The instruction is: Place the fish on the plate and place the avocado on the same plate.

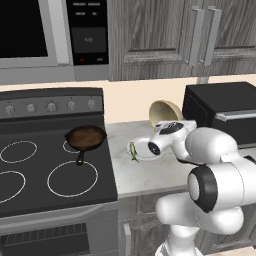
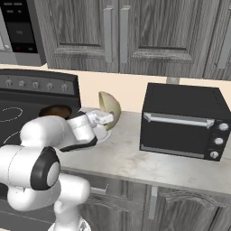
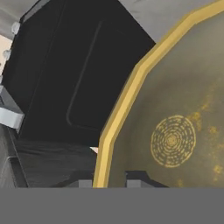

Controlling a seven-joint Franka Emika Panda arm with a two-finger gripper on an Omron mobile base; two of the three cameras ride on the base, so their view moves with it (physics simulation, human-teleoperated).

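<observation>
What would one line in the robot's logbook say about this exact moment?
fish: lying on plate | avocado: not visible | gripper: open, at rim of tipped bowl | counter: toaster oven at right

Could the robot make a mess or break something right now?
Maybe. The gripper is open right at the rim of the tipped-up bowl, so a push might knock it over. The bowl stands just behind the plate, where the fish already lies, so a falling bowl could bump the fish off. The toaster oven is close too, leaving the arm little room.
</observation>
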